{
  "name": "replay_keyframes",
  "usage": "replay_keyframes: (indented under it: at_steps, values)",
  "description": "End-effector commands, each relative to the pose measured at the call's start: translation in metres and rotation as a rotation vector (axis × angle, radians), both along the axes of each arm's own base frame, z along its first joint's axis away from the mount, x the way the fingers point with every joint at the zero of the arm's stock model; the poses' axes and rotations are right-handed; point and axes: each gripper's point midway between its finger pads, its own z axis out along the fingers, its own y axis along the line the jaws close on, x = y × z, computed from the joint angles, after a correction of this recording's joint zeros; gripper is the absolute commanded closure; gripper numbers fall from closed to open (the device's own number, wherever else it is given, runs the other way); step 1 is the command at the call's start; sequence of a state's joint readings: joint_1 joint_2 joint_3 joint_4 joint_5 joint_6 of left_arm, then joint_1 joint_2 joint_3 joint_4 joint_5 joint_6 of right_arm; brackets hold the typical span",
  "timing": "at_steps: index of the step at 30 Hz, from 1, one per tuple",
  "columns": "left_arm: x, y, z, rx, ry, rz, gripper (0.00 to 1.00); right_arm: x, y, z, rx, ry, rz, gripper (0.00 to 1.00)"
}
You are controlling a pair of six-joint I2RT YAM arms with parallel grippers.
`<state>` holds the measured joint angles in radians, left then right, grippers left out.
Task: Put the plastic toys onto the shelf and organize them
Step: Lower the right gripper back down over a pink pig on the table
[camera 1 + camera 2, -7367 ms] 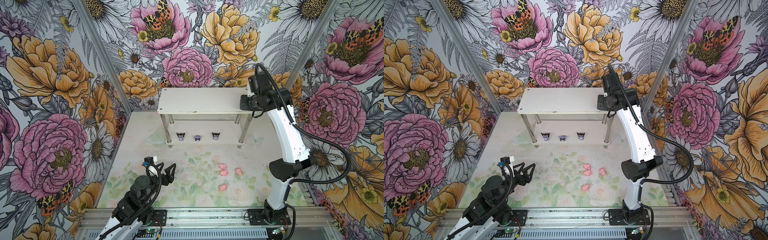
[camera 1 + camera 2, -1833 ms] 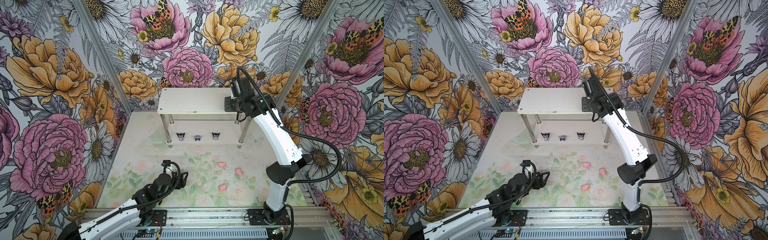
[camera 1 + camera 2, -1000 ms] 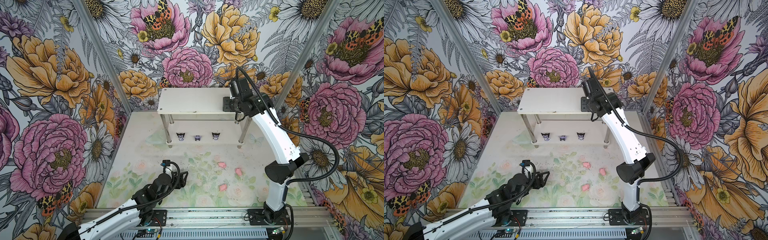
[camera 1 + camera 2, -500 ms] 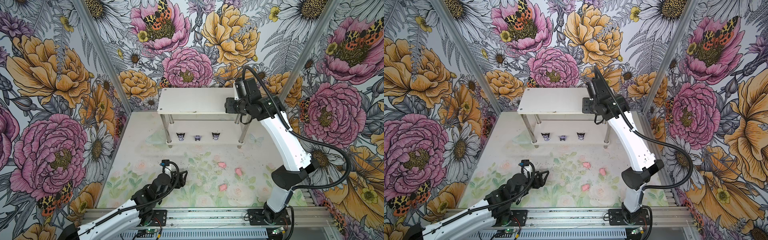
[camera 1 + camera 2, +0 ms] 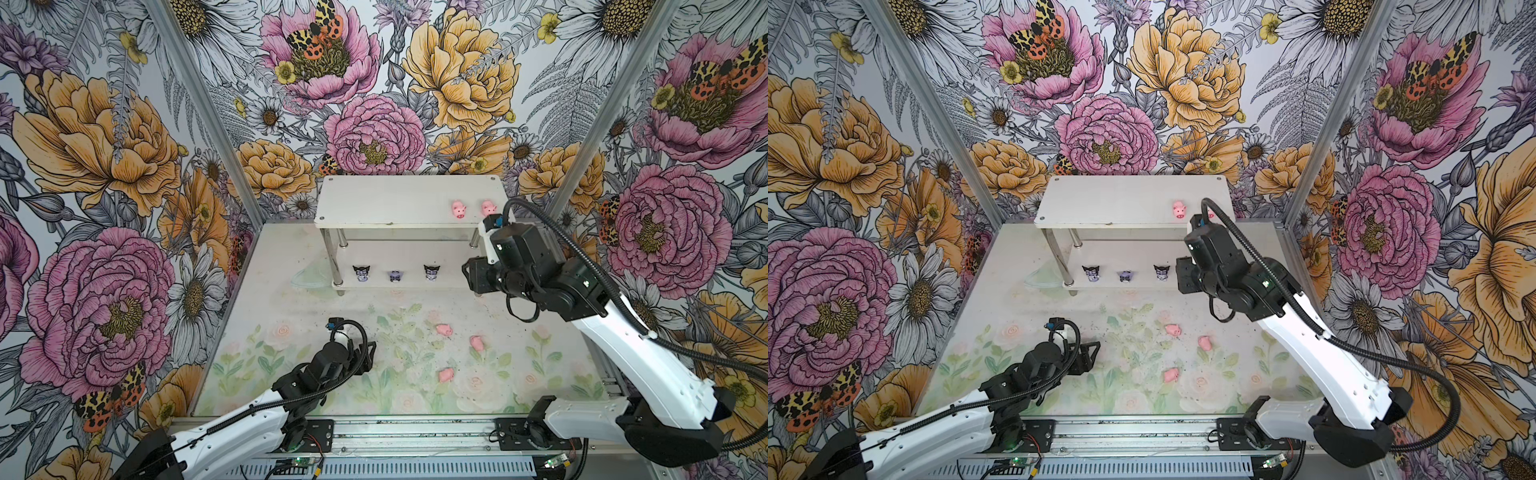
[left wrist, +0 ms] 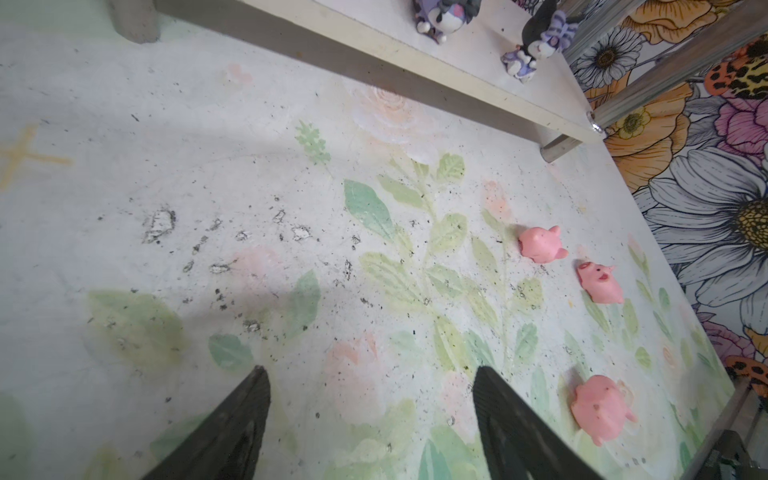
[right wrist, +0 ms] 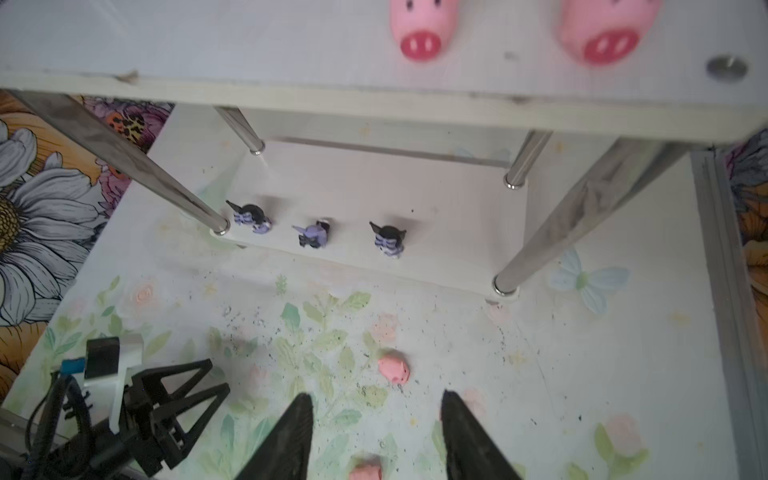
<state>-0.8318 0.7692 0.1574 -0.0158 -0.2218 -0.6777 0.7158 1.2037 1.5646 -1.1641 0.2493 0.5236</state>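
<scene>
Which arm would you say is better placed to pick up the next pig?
Probably the right: the right gripper, open and empty, points at a pig, and the shelved pigs stand at the shelf's right end. The left gripper, also open, faces bare table.

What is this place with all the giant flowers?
Probably a robot practice booth, not a real room: flower-printed walls box in a small table, two robot arms are bolted to a metal rail, and a little shelf holds toy pigs.
</scene>
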Motion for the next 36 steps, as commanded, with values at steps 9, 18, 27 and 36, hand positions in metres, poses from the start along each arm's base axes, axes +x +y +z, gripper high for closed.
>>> replay_keyframes:
  at_steps: [9,18,27,36]
  values:
    - [0.007,-0.072,0.006,0.002,-0.009,-0.169,0.22,-0.038,0.017,-0.178,-0.002,0.217,0.106,0.48]
    - [0.011,-0.097,-0.011,0.018,0.054,-0.222,0.22,-0.026,0.013,-0.244,-0.143,0.197,0.132,0.33]
    - [0.012,-0.104,-0.013,0.006,0.072,-0.241,0.22,0.002,0.037,-0.275,-0.164,0.172,0.192,0.32]
    - [0.012,-0.091,-0.01,0.007,0.061,-0.207,0.21,0.018,0.033,-0.306,-0.18,0.23,0.174,0.39]
